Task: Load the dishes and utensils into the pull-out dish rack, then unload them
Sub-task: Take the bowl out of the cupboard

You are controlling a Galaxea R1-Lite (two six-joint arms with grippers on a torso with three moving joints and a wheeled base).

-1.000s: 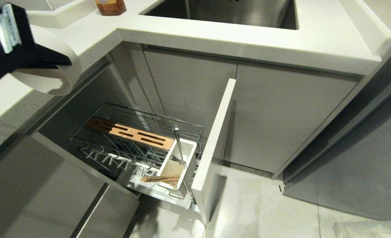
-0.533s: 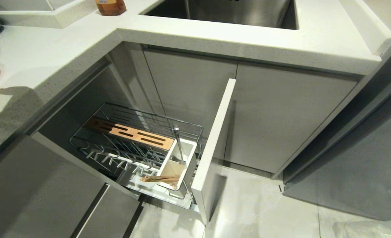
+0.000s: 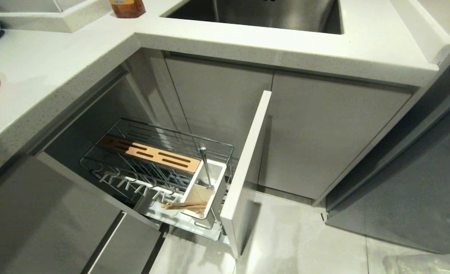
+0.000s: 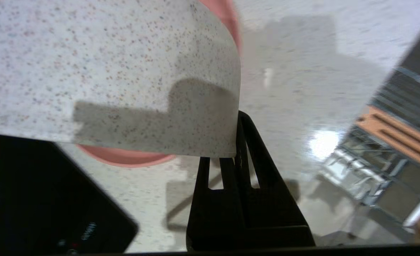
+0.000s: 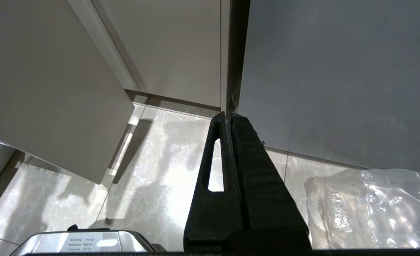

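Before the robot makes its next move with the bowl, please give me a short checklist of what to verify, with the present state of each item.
1. Left gripper's hold on the white bowl: ok, fingers shut on its rim.
2. Pink plate on the counter: ok, partly hidden by the bowl.
3. Free spot to set the bowl down: ok, the counter beside the pink plate is clear.
4. Pull-out dish rack open: ok.
5. Utensils unloaded: not ok, spoon and chopsticks are in the utensil box.
6. Right gripper out of the way: ok, shut, over the floor.
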